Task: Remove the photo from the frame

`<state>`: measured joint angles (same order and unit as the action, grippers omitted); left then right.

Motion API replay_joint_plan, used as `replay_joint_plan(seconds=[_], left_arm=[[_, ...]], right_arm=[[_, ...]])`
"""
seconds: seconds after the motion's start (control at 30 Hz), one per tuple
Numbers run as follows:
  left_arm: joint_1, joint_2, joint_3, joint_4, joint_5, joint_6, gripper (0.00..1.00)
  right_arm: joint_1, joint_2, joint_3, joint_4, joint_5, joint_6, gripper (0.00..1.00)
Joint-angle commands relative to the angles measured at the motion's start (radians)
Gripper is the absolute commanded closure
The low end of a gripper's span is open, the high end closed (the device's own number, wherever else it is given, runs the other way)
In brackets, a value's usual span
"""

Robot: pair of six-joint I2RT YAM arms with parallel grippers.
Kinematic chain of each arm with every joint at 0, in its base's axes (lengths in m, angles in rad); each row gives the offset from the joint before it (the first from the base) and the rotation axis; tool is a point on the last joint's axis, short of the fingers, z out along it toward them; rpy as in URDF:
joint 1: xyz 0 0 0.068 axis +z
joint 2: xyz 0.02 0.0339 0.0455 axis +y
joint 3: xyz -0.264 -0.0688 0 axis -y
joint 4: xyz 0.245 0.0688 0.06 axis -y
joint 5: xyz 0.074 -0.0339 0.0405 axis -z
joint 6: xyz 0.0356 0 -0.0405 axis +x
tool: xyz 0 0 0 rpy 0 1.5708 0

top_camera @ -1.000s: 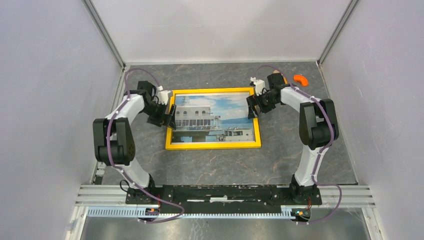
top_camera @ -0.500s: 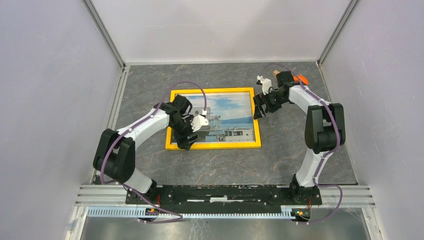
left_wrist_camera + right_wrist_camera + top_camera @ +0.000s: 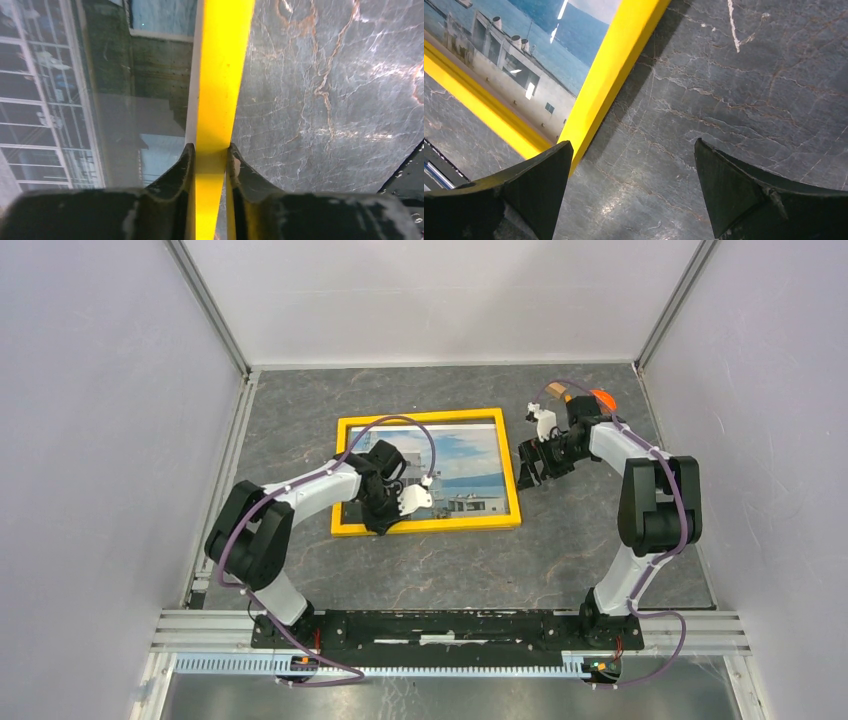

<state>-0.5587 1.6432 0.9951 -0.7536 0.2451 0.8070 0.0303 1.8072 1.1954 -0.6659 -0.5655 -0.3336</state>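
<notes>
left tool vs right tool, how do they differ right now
The left tool is shut on the frame, pinching its yellow near border; the right tool stands wide open, holding nothing. The left tool straddles the frame's edge; the right tool is over the table beside the frame's right side. Both are black and low by the frame.

Reaches the left arm (image 3: 300, 490) inward and low, with the left gripper (image 3: 210, 150) pinched tight across the border of the frame (image 3: 220, 75). Holds the right arm (image 3: 640, 465) folded back toward centre, with the right gripper (image 3: 632, 145) spread wide and clasping nothing.
</notes>
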Motion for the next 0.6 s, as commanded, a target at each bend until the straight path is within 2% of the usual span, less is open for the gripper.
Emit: replay_joint_plan(seconds=[0.0, 0.17, 0.37, 0.57], left_arm=[[0.0, 0.015, 0.105, -0.043, 0.029, 0.007, 0.87], [0.002, 0.017, 0.162, -0.101, 0.053, 0.001, 0.94], [0.005, 0.039, 0.154, -0.087, 0.027, 0.052, 0.95], [0.004, 0.078, 0.133, 0.032, -0.064, 0.034, 0.78]], right_arm=[[-0.009, -0.051, 0.0, 0.033, -0.022, 0.01, 0.02], [-0.012, -0.049, 0.001, 0.033, -0.024, 0.011, 0.02], [-0.013, -0.043, 0.003, 0.033, -0.027, 0.016, 0.02], [-0.012, -0.043, -0.002, 0.034, -0.028, 0.016, 0.02]])
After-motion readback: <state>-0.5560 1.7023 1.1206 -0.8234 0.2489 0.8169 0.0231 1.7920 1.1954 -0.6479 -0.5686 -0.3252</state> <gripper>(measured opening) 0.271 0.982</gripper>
